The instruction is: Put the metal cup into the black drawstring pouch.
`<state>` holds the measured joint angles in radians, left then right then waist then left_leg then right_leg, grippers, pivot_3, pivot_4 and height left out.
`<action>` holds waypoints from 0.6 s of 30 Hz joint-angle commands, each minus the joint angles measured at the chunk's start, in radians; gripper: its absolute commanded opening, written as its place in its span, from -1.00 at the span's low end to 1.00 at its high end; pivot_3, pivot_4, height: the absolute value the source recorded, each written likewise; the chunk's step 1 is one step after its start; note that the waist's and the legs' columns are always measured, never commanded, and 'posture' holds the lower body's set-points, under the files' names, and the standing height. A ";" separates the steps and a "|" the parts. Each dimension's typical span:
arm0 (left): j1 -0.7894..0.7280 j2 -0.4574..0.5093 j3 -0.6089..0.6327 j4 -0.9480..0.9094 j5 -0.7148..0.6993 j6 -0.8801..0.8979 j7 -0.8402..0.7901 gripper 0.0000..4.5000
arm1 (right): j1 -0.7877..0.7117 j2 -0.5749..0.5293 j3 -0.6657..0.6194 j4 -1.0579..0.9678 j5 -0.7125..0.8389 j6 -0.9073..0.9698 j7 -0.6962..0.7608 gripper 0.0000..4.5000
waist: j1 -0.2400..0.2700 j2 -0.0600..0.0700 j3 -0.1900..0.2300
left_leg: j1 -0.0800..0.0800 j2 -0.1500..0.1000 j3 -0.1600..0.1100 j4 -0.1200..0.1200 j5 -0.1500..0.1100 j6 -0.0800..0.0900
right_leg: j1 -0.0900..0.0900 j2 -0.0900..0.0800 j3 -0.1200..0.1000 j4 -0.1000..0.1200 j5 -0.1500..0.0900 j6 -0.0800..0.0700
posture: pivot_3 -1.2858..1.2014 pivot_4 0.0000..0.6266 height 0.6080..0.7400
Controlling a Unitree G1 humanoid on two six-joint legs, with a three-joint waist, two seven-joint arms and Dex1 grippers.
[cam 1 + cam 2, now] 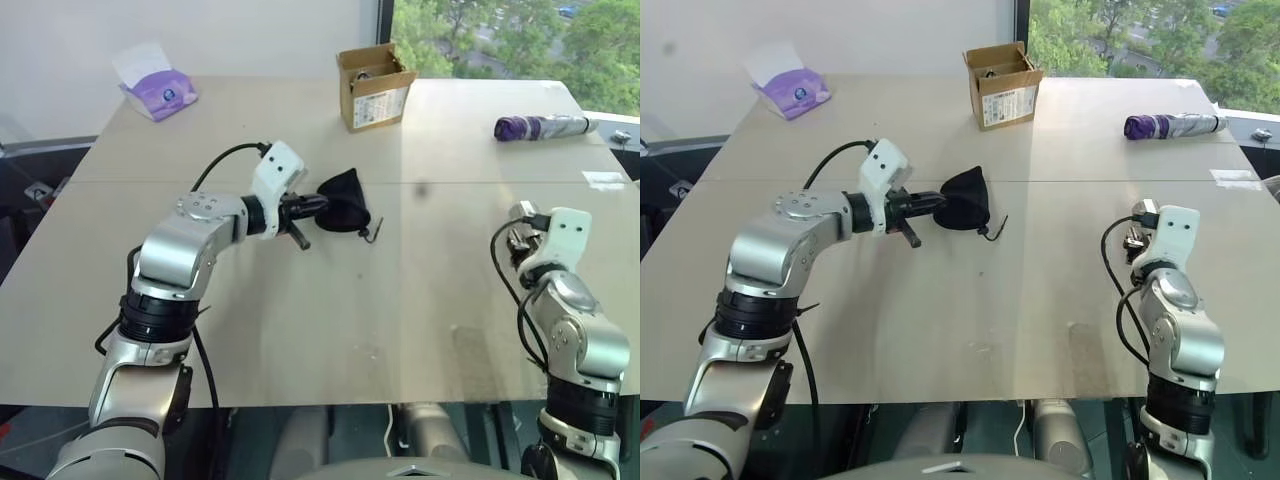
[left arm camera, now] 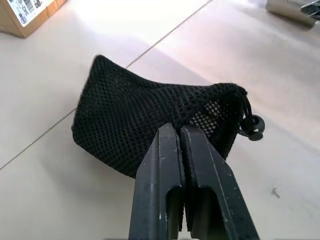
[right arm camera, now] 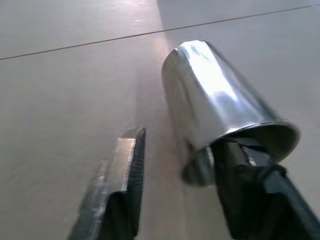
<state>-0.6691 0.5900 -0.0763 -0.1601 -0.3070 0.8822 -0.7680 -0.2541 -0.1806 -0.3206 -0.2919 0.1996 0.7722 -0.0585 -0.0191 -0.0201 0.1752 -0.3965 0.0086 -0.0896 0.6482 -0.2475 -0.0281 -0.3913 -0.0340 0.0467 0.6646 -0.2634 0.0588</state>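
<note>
My left gripper is shut on the mouth edge of the black drawstring pouch, a mesh bag held just above the middle of the table. In the left wrist view the pouch hangs past the closed fingers, and its cord with a knot trails to one side. The metal cup lies tilted on the table at the right. My right gripper stands open around the cup's rim. One finger is inside the mouth; the other finger is outside, apart from the wall.
An open cardboard box stands at the back centre of the wooden table. A purple tissue pack lies at the back left. A purple-and-silver tube-shaped item lies at the back right.
</note>
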 commanded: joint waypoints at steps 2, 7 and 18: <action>-0.027 -0.005 0.030 -0.064 -0.030 0.044 0.033 -1.00 | 0.012 -0.018 0.021 -0.018 -0.031 -0.127 0.020 -0.99 | -0.002 0.000 0.000 | -0.001 0.000 0.000 0.000 0.000 0.000 | -0.002 0.000 0.000 0.001 0.000 0.000 | 0.03 -0.52 1.00; -0.057 -0.051 0.016 -0.045 -0.030 0.101 0.098 -1.00 | 0.106 -0.077 0.126 -0.179 -0.004 -0.200 0.183 -0.99 | -0.007 0.000 0.000 | -0.002 0.000 0.001 -0.001 0.000 0.000 | -0.003 0.000 0.001 0.001 0.000 0.000 | 0.03 -0.52 1.00; -0.186 -0.252 0.025 0.113 -0.005 0.189 0.293 -1.00 | 0.129 -0.076 0.339 -0.474 0.184 -0.128 0.347 -0.99 | -0.021 0.000 0.000 | -0.002 0.000 0.000 0.001 0.000 0.000 | -0.002 0.000 0.001 0.003 0.000 0.000 | 0.03 -0.52 1.00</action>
<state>-0.8201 0.3439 -0.0791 -0.0478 -0.3160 1.0774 -0.4952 -0.1060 -0.2553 0.0043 -0.7113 0.3571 0.6374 0.2782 -0.0402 -0.0201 0.1753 -0.3980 0.0081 -0.0901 0.6497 -0.2474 -0.0282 -0.3937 -0.0338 0.0472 0.6678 -0.2633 0.0591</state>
